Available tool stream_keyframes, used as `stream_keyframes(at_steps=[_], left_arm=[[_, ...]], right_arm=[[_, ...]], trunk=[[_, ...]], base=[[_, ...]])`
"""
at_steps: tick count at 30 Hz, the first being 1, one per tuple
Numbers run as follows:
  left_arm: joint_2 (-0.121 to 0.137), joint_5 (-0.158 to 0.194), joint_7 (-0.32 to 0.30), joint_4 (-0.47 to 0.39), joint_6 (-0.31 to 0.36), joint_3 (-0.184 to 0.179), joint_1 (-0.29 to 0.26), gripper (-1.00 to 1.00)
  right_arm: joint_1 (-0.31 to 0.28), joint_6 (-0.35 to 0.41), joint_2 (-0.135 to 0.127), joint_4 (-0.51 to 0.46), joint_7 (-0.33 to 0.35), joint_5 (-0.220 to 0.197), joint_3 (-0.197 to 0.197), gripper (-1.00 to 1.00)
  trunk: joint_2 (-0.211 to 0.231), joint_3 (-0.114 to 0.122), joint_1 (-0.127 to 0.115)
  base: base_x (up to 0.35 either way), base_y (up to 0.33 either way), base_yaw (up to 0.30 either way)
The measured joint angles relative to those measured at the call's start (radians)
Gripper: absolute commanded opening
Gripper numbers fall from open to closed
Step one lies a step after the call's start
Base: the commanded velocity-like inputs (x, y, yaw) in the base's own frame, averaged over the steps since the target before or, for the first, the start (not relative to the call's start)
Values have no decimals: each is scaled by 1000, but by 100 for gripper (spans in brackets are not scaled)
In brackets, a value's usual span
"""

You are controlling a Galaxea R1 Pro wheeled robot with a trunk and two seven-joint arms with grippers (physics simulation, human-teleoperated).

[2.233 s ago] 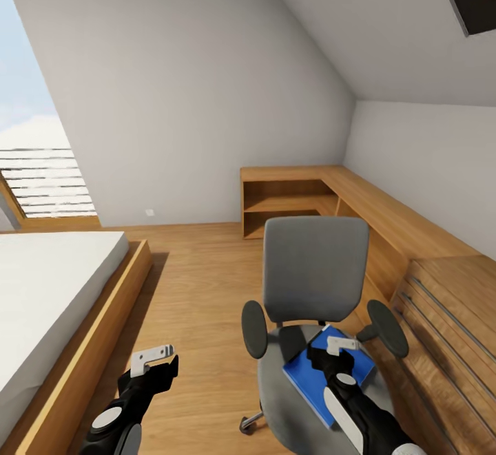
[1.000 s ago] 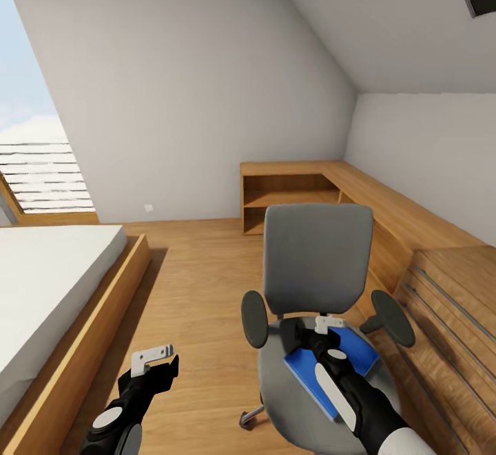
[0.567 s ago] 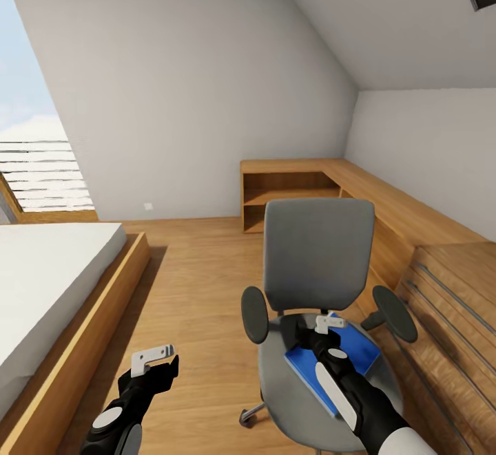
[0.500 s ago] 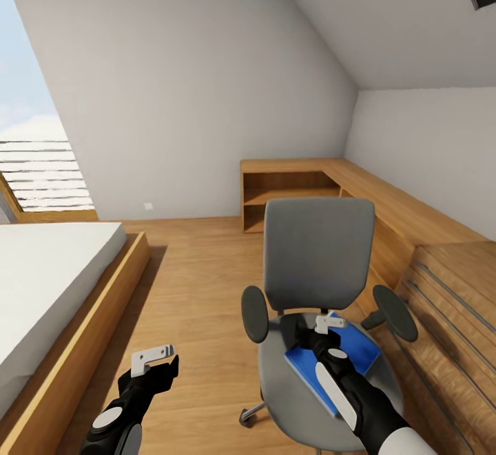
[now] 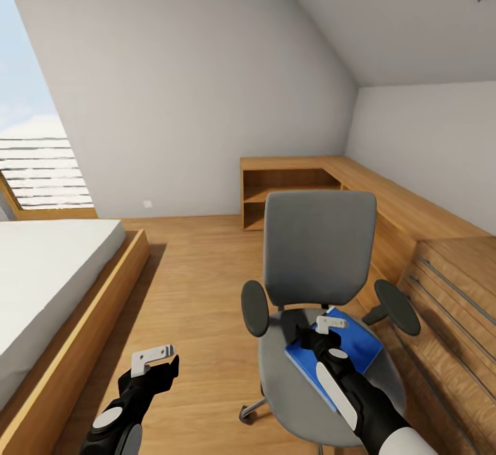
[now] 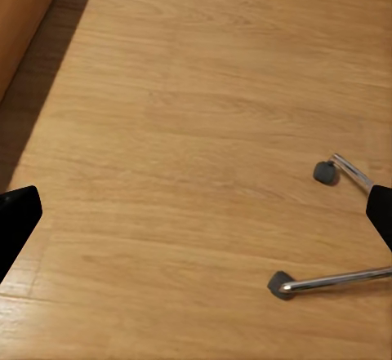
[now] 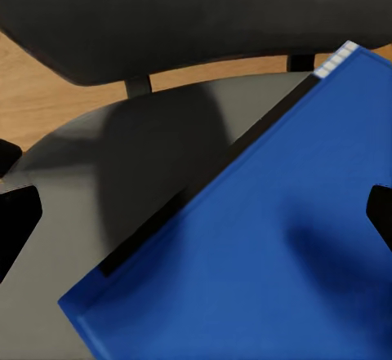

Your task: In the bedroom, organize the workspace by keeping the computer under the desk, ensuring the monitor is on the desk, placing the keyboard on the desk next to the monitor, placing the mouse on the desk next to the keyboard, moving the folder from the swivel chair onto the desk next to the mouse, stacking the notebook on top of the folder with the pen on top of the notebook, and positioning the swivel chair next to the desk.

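The right claw [image 5: 329, 322] hovers just above the blue folder [image 5: 342, 354], its fingers spread wide and gripping nothing, apparently lined up to straddle the folder's dark-stripped edge for a pickup. The folder lies flat on the seat of the swivel chair [image 5: 318, 262]. The left claw [image 5: 153, 357], likewise released, idles low over the wooden floor [image 5: 200, 283]. Beyond are a bed [image 5: 48, 276] and a light wooden counter [image 5: 386, 200] under sloping walls.

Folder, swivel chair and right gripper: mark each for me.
folder [image 5: 360, 350], head view, bare blue cover beside the gripper.
swivel chair [image 5: 319, 248], head view, middle of the grey backrest.
right gripper [image 5: 330, 322], head view, between its white fingertips.
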Motion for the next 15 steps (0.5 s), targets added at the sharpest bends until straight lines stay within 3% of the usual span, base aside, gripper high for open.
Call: stream_keyframes(at_steps=[15], left_arm=[[4, 0, -2, 0, 3, 7, 0, 100]], right_arm=[[0, 0, 0, 1, 0, -1, -4, 100]], trunk=[[0, 0, 0]], base=[[15, 0, 0]])
